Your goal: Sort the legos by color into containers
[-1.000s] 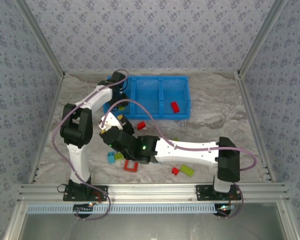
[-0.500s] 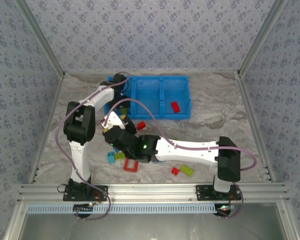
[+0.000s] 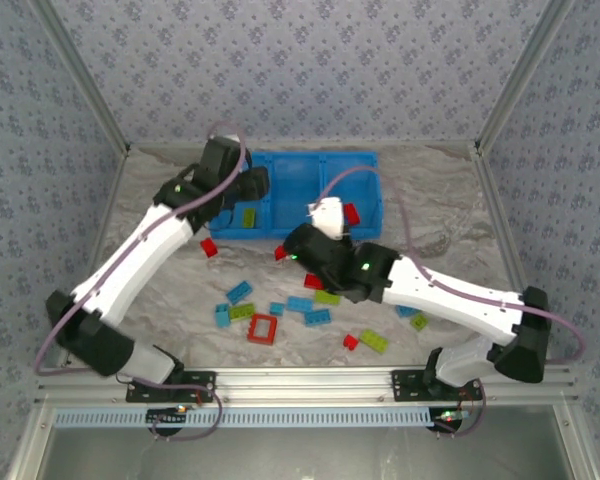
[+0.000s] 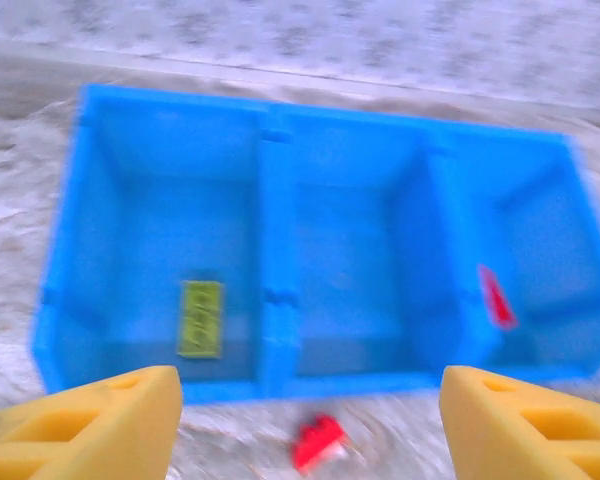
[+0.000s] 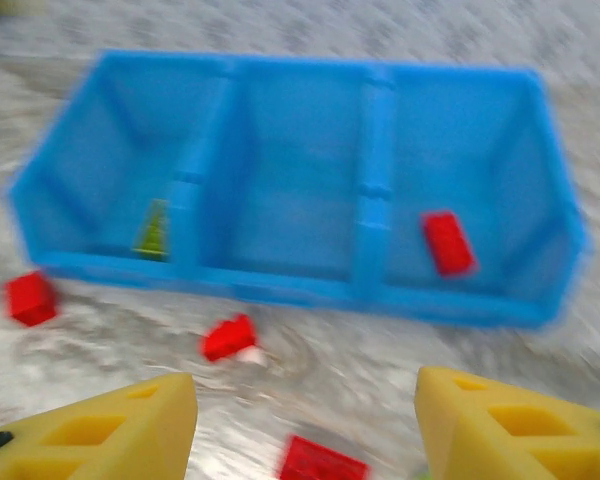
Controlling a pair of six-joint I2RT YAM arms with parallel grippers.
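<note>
Marbled grey table (image 3: 435,225) — blue bin (image 3: 372,195) at back, coloured legos (image 3: 317,317) scattered nearer

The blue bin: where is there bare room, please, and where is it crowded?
Middle compartment is bare; the left holds one green brick, the right one red brick. Table right of the bin is open. Loose bricks crowd around the red frame.

I'm driving two arms built alike: the left arm (image 3: 140,255) and right arm (image 3: 450,295) are white shells over black joint housings, on black bases. A thin lilac cable (image 3: 401,215) arches loose off the right arm, and a second cable (image 3: 226,130) loops off the left. On my wrist cameras, the left fingers (image 4: 90,425) and right fingers (image 5: 90,430) are orange-yellow wedges with recessed pockets.
</note>
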